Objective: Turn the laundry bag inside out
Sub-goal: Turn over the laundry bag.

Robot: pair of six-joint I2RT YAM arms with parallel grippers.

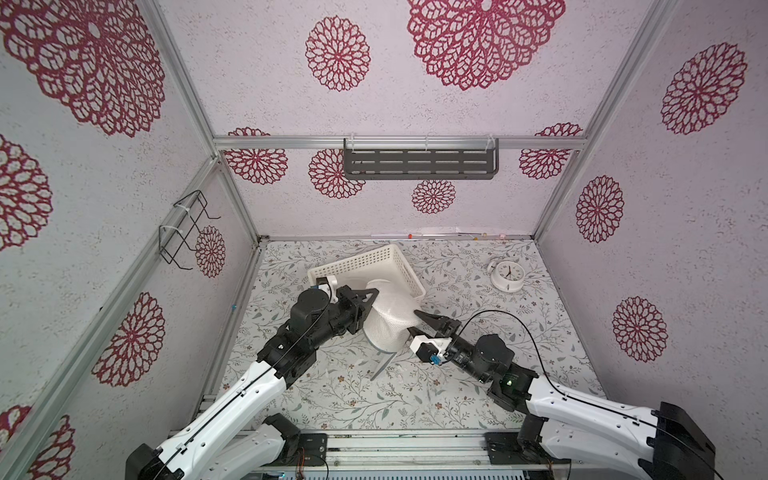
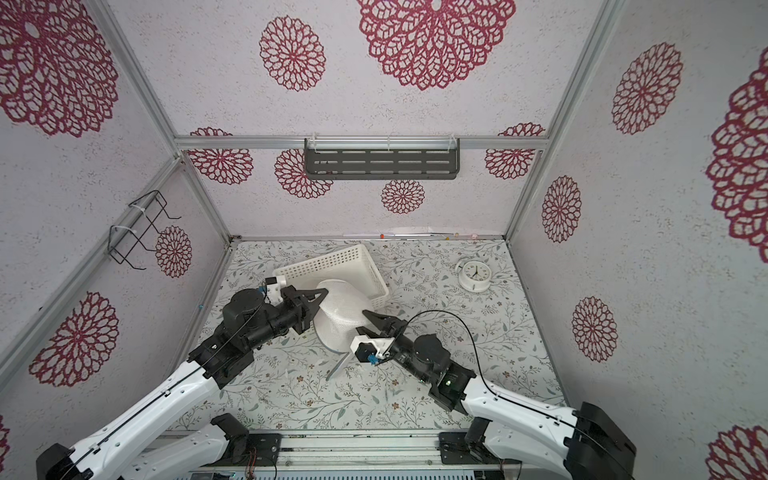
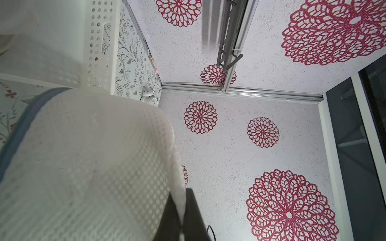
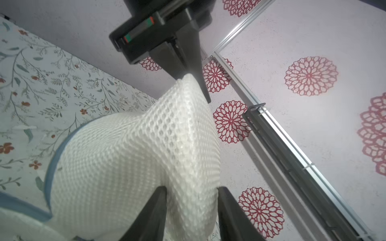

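In both top views the white mesh laundry bag with grey-blue trim (image 1: 386,320) (image 2: 336,316) hangs in the air between my two arms, above the floral-patterned table (image 1: 353,395) and just in front of the white perforated plastic basket (image 1: 374,262). A grey strip of its trim trails down to the table. My left gripper (image 1: 371,305) is at the bag's near-basket side and my right gripper (image 1: 413,322) at the opposite side.

From the left wrist, my left gripper (image 3: 181,217) is pressed together on a thin fold of the mesh (image 3: 83,156), which billows away from the pinch.

From the right wrist, my right gripper (image 4: 192,208) stands spread, a bulge of mesh (image 4: 135,156) lying loosely between its fingers (image 4: 154,212) without being clamped. Across from it the left gripper (image 4: 194,83) pinches the peak of the fabric.

I judge I am mid-way, regrasping: one hand anchors the bag while the other looks for a new hold. Next I need the right fingers to close on a single layer near the trimmed opening, so I can peel it back over the rest; catching both layers would stall the turning.
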